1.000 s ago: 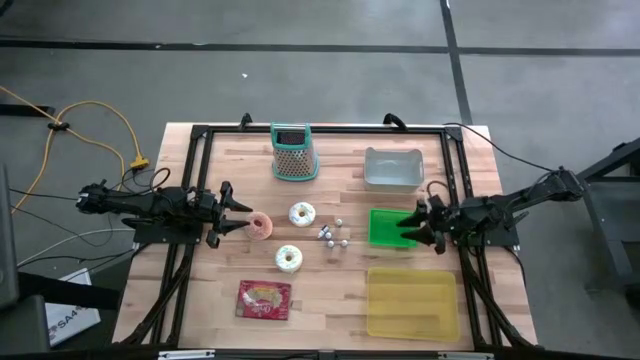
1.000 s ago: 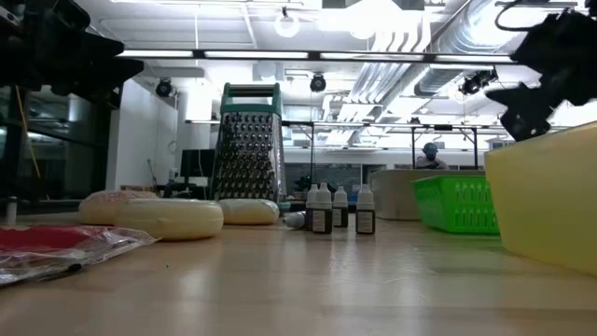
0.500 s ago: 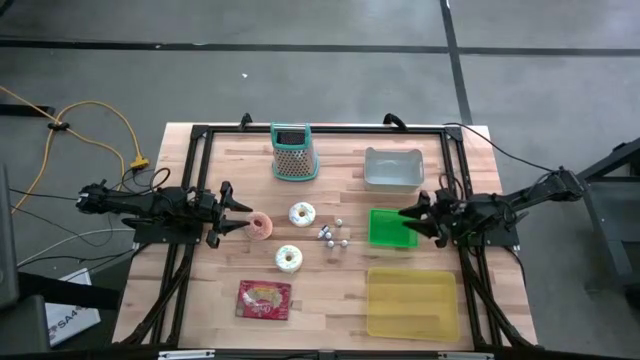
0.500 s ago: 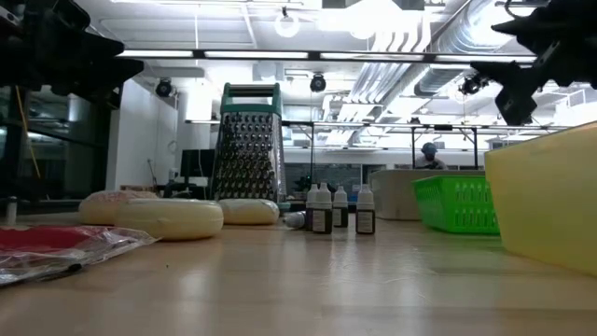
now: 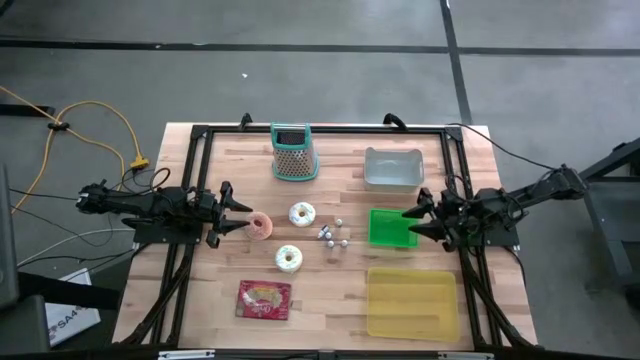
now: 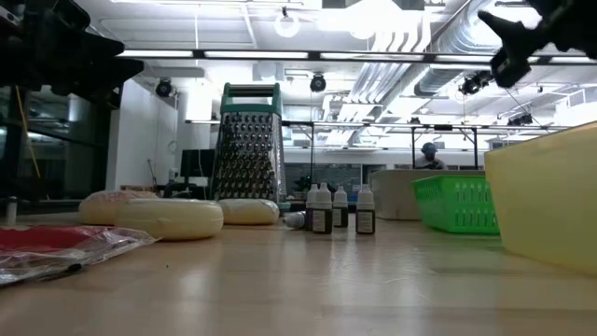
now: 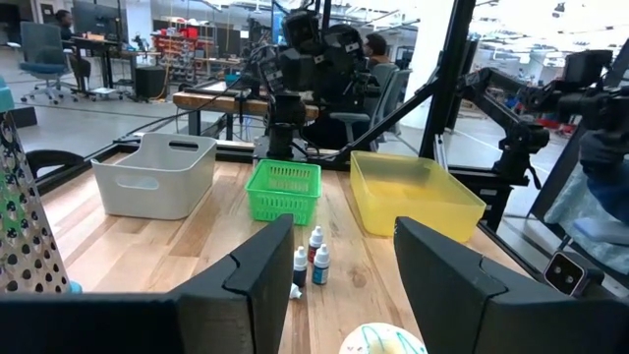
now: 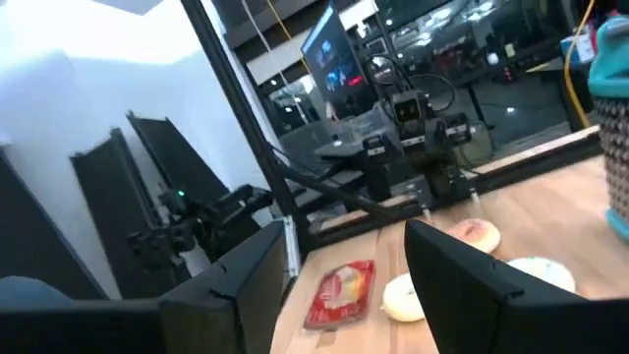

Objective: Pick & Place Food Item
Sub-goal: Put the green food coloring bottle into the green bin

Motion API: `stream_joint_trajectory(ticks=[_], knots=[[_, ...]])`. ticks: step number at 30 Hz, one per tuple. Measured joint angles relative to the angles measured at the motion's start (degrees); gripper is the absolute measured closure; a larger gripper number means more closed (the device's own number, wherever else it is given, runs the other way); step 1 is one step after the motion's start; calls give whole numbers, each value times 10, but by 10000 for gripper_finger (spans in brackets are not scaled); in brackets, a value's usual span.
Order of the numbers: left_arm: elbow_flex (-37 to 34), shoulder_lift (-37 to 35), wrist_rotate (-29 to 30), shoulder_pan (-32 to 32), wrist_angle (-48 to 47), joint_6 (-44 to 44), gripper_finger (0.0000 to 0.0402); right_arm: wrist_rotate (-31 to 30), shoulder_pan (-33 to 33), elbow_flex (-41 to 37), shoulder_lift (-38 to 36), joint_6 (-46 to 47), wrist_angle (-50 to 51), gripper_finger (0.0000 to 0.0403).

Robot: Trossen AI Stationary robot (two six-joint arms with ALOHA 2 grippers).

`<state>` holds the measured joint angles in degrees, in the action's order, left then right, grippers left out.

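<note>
Three doughnuts lie flat on the table: a pink one (image 5: 262,224), a white sprinkled one (image 5: 301,213) and a pale one (image 5: 289,258). A red packet (image 5: 264,299) lies near the front edge. My left gripper (image 5: 243,216) hovers open and level just left of the pink doughnut, touching nothing; its wrist view shows the open fingers (image 7: 344,246) above a doughnut's edge (image 7: 383,340). My right gripper (image 5: 410,220) is open in the air over the right side of the green basket (image 5: 390,228), high up in the low view (image 6: 508,47).
A grater (image 5: 292,152) stands at the far middle and a grey bin (image 5: 392,168) at the far right. A yellow bin (image 5: 411,302) sits at the near right. Small dropper bottles (image 5: 333,236) stand between the doughnuts and the basket. A black frame (image 5: 200,180) borders the table.
My right gripper has risen above the green basket, tipped its fingers upward and rolled somewhat, staying open. The objects on the table have kept still.
</note>
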<state>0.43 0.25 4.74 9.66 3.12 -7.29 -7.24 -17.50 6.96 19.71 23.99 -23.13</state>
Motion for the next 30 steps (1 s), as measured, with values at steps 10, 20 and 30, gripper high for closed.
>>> stream_joint_trajectory(ticks=[10,20,30], knots=[[0,0,0,0,0,0,232,-31,0,114,164,-57,67,205],[0,0,0,0,0,0,232,-34,6,213,308,-96,67,205],[0,0,0,0,0,0,232,-33,74,310,447,-110,66,205]])
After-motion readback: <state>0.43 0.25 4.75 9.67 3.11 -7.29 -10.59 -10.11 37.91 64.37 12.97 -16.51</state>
